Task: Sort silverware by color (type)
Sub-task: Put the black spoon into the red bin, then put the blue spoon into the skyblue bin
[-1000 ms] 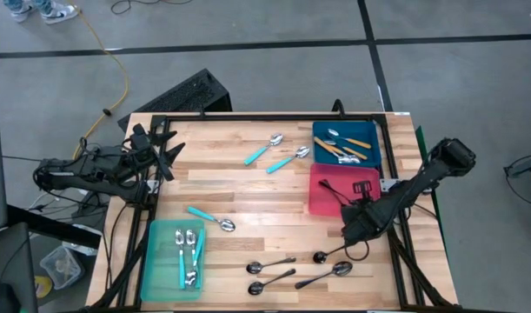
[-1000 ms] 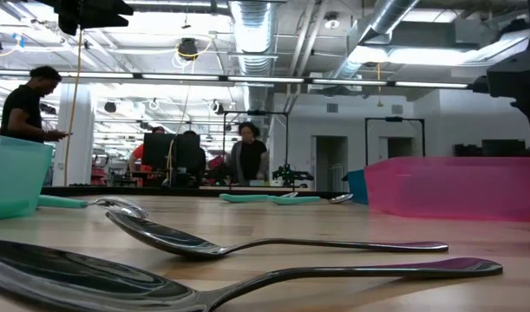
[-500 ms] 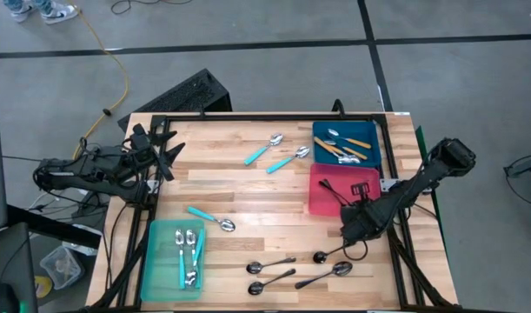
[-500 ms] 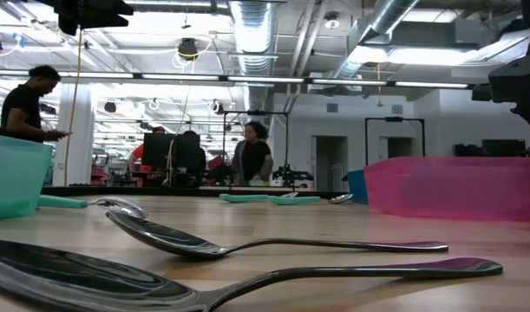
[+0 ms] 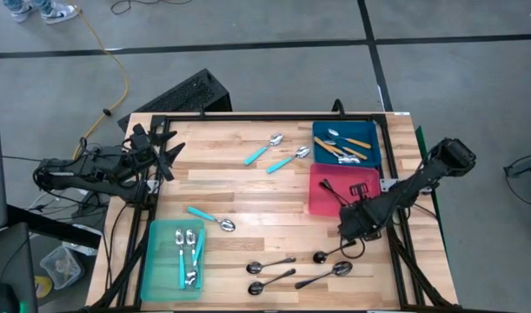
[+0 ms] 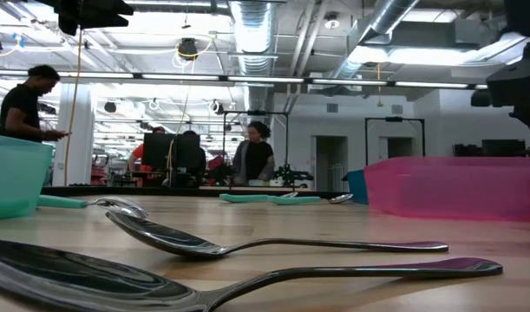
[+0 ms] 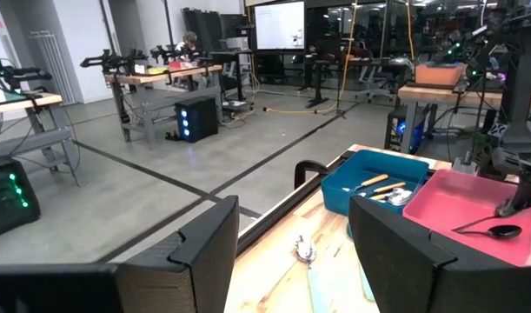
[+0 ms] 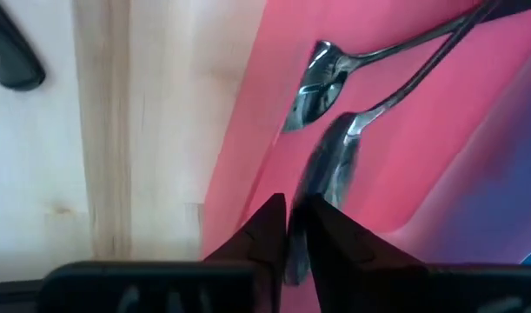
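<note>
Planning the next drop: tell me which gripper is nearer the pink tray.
Right. The right gripper hangs at the pink tray's near edge, over the dark spoons in it. The left gripper waits at the table's far left side, well away from it.

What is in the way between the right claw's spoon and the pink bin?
Nothing visible. The right claw is right over the pink bin, and its dark spoon hangs inside it beside another spoon already lying there.

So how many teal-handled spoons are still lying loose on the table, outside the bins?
3: two side by side near the blue bin, one above the teal bin.
</note>
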You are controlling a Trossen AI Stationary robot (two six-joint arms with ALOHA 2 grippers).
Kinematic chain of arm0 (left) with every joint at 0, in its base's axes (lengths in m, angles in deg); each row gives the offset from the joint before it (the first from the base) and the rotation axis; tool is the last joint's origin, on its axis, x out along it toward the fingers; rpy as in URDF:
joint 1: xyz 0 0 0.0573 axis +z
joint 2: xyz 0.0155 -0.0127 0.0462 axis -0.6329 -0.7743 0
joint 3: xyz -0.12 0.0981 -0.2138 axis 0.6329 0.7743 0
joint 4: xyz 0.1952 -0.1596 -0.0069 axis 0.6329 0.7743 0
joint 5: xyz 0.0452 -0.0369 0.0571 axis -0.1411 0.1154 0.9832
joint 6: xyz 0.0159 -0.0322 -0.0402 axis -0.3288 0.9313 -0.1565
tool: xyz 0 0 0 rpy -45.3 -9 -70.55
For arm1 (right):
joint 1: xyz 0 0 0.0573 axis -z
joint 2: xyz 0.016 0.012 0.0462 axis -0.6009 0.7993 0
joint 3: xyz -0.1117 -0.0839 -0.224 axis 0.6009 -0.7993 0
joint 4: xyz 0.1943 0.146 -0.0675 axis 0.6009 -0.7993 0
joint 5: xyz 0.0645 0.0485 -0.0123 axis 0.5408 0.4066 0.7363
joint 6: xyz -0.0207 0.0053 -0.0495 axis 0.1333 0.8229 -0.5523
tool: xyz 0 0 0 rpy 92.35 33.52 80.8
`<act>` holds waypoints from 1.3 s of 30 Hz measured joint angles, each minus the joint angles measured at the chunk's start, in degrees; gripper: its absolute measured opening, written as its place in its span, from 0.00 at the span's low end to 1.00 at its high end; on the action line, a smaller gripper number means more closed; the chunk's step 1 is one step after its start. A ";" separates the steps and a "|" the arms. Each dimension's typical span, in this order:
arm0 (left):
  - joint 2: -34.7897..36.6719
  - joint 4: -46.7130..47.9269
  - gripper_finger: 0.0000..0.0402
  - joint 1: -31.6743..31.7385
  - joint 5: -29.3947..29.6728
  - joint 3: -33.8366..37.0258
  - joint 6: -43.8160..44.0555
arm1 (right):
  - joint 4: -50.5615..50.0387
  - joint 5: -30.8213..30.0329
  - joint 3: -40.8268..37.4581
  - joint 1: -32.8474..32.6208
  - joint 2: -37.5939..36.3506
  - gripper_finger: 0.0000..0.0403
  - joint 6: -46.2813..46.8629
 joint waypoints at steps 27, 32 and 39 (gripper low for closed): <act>0.00 0.02 0.51 0.00 -0.02 0.00 0.20 | -2.70 0.21 16.70 8.27 0.00 0.40 4.60; 0.00 0.00 0.51 0.00 -0.02 0.00 0.18 | 5.70 2.33 24.84 8.90 0.00 0.40 9.11; 0.00 0.01 0.51 0.00 -0.02 0.00 0.20 | 31.24 -0.86 28.94 9.99 0.43 0.40 -0.40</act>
